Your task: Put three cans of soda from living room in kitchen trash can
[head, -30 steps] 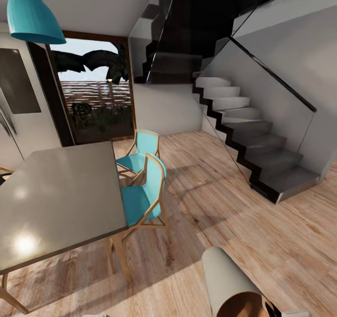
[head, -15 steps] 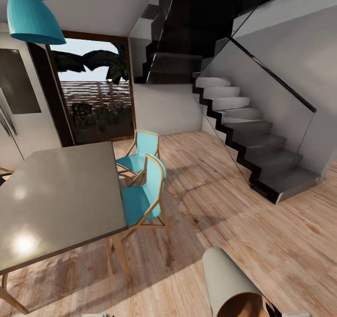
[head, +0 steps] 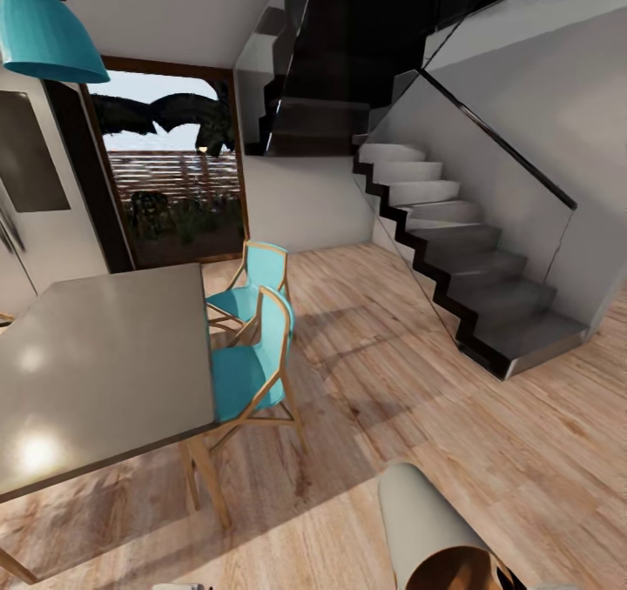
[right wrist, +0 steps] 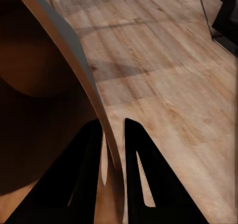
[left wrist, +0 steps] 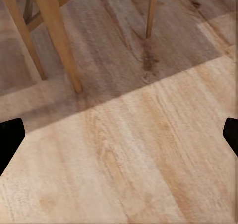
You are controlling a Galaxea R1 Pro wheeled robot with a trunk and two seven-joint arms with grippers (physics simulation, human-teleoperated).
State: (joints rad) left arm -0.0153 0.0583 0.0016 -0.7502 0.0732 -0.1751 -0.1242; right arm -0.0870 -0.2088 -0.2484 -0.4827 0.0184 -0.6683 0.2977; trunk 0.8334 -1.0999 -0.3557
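Note:
The tash can [head: 420,520] is a grey tapered bin with a coppery brown inside, lying tilted at the lower right of the head view. My right gripper [right wrist: 113,124] is shut on its rim. One finger is on the brown inside [right wrist: 34,60] and the other on the grey outside wall [right wrist: 74,55]. My left gripper [left wrist: 119,135] is open, its dark fingertips [left wrist: 10,137] far apart over bare wood floor with nothing between them. The three can of soda are out of view.
A grey dining table [head: 96,372] with two turquoise chairs [head: 248,372] stands at the left, and their wooden legs [left wrist: 59,40] are close to my left gripper. A dark staircase [head: 475,277] with a glass side rises at the right. A glass door [head: 174,181] is at the back. Wood floor lies between.
The whole head view has shifted a little, with the table, chairs and stairs sliding left, so the camera moved. The bin stays in the same place in my right gripper.

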